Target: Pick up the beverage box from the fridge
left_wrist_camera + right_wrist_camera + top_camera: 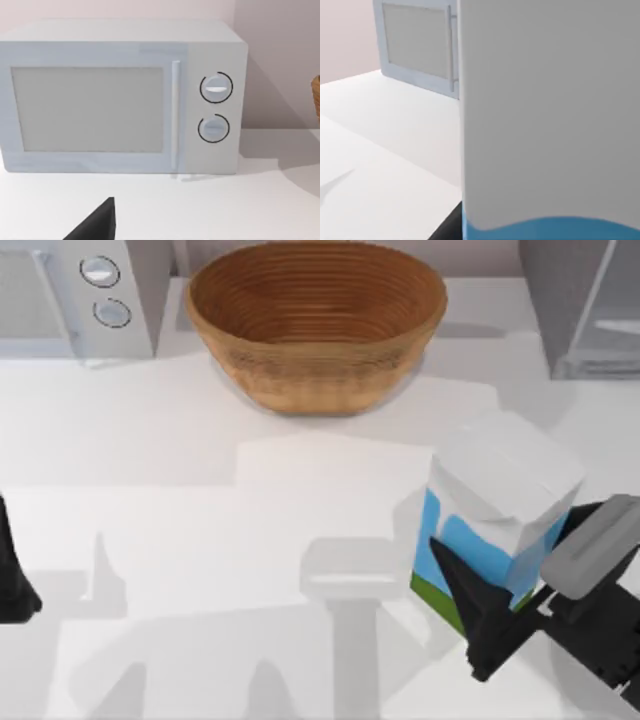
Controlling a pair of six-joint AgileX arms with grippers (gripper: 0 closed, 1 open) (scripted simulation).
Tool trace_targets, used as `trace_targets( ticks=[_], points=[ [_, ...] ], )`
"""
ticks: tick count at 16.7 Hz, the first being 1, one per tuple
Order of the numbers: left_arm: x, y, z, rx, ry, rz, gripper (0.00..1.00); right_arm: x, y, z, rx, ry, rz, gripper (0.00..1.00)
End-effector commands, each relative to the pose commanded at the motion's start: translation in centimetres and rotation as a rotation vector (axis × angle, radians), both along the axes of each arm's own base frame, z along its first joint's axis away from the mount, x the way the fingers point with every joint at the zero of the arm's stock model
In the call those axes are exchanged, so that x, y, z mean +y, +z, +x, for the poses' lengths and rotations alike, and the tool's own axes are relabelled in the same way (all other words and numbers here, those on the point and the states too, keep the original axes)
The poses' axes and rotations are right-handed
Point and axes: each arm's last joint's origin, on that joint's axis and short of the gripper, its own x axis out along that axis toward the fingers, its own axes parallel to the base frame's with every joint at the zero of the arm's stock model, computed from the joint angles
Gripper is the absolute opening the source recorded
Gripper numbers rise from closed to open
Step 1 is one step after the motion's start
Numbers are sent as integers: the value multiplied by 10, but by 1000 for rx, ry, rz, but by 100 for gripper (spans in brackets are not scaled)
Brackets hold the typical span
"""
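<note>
Gripping the beverage box (500, 505) low on its blue side, the right tool (520, 595) is closing its dark fingers (470, 590) on the carton at the right of the counter (200, 540), well clear of the fridge (585, 305) standing at the far right corner. By my reading the carton is already out of the fridge and the carrying step is under way; its size in the top view suggests it is being held above the counter, though contact with the surface cannot be ruled out. Next I judge the arm needs a steady lift, keeping the carton upright so it is not slipping. The left tool (15, 580) is sitting parked at the counter's left edge, cut off, so I cannot tell how its fingers stand. The far finger is hiding behind the carton, and the right wrist view is showing the carton's pale wall close up. The microwave (125, 95) and woven bowl (315, 320) are standing at the back.
</note>
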Motion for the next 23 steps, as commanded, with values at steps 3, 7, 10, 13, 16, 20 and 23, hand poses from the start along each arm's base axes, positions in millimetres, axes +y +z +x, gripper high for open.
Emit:
trace_targets(
  ticks=[3,7,10,13,16,20,23],
  points=[
    [0,0,0,0,0,0,100,9,-2,-1,-18,39,7,0],
    [0,0,0,0,0,0,100,9,-3,-2,-19,41,7,0],
    [0,0,0,0,0,0,100,9,-4,-1,-13,40,4,0],
    [0,0,0,0,0,0,100,18,-11,7,-9,44,-3,0],
    [0,0,0,0,0,0,100,30,-20,19,-11,45,-1,0],
    [0,0,0,0,0,0,100,43,-35,33,-16,42,4,0],
    [0,0,0,0,0,0,100,47,-39,37,-19,41,7,0]
  ],
)
